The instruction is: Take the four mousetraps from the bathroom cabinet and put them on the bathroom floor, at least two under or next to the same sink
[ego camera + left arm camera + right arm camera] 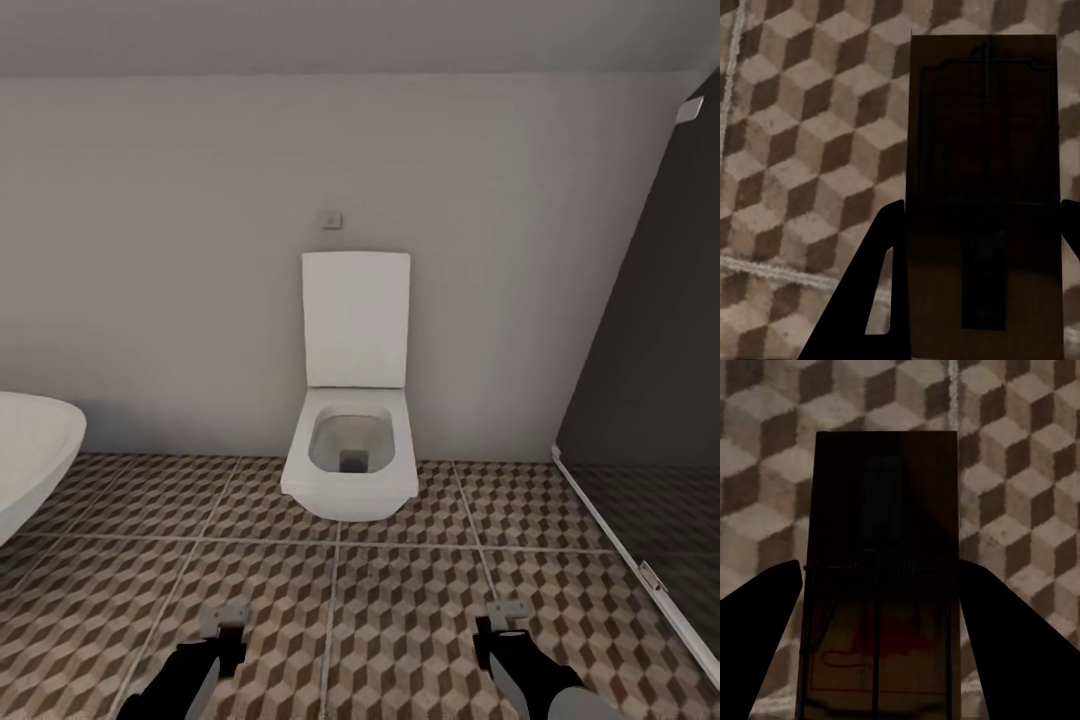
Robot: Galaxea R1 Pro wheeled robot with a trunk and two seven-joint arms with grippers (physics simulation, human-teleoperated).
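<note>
Both wrist views look down on the cube-patterned bathroom floor (400, 590). A dark brown mousetrap (982, 187) with a metal bar stands between the black fingers (859, 307) of my left gripper (979, 285), which is shut on it. A second mousetrap (881, 547), with a red mark on its board, is clamped the same way in my right gripper (881, 637). In the head view the left gripper (225, 630) and the right gripper (505, 625) hang low over the tiles at the bottom edge. The cabinet is out of view.
A white toilet (350, 470) with its lid raised stands against the grey wall straight ahead. The white oval sink's rim (30, 460) juts in at the left. A dark glass shower partition (650, 350) with a white floor rail (640, 570) closes the right side.
</note>
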